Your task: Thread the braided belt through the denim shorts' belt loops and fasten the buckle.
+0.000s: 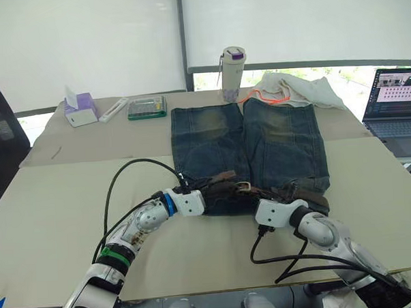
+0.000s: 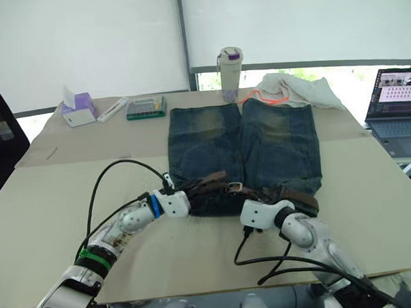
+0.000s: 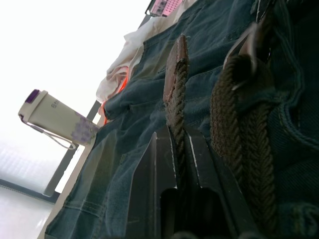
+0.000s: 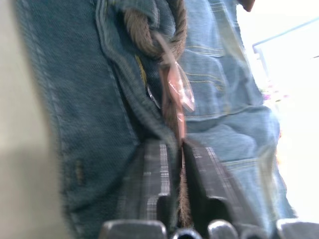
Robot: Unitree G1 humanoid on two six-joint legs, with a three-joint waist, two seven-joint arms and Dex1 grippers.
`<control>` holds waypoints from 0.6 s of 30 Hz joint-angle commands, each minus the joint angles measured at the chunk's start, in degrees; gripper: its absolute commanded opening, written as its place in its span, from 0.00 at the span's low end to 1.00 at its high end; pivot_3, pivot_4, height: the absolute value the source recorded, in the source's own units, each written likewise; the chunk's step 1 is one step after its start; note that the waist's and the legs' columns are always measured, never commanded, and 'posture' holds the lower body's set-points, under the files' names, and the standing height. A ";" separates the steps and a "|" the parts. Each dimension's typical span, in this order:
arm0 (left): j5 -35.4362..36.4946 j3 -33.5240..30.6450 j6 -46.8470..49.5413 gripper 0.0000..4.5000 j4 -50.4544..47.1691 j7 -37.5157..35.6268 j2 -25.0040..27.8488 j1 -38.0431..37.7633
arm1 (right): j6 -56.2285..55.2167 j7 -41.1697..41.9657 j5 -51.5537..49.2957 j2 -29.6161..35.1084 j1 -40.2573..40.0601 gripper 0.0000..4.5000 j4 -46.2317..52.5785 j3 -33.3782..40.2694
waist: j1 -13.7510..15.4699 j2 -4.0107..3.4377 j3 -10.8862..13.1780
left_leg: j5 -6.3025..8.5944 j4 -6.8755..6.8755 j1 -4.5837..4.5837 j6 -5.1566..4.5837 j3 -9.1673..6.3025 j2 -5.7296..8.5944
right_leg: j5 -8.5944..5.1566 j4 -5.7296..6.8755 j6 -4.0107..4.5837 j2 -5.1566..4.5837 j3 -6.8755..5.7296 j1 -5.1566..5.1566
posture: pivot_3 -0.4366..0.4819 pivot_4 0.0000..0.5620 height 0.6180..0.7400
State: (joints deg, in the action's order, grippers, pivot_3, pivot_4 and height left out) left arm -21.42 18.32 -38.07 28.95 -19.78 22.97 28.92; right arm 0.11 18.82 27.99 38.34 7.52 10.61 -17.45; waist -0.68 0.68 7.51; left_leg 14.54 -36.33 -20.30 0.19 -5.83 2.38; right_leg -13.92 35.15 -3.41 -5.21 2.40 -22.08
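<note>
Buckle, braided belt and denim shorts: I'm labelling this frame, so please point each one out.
buckle (image 1: 243, 186): left eye view, silver frame.
braided belt (image 3: 175, 102): left wrist view, woven strap above fingers.
denim shorts (image 1: 283, 140): left eye view, faded leg.

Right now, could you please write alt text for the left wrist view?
The left gripper is shut on the dark brown braided belt, lying over the dark blue denim shorts. A white bottle with purple cap stands beyond.
</note>
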 commanded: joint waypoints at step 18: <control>-4.31 1.99 3.75 0.00 -9.43 -5.06 2.50 4.68 | -13.21 -22.73 15.33 0.60 1.05 0.00 -4.42 6.56 | 0.08 0.00 0.00 | -0.04 0.01 -0.01 0.06 0.01 0.04 | 0.02 0.01 0.04 -0.04 0.02 0.00 | 0.48 0.27 1.00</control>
State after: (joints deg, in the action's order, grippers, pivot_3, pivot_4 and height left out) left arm -24.87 20.25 -33.71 21.12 -25.24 24.85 31.96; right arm -11.75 0.07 41.39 37.94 7.37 5.52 -14.16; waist -0.60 0.68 7.51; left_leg 14.50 -36.32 -20.31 0.25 -5.82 2.43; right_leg -13.89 35.16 -3.37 -5.24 2.42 -22.09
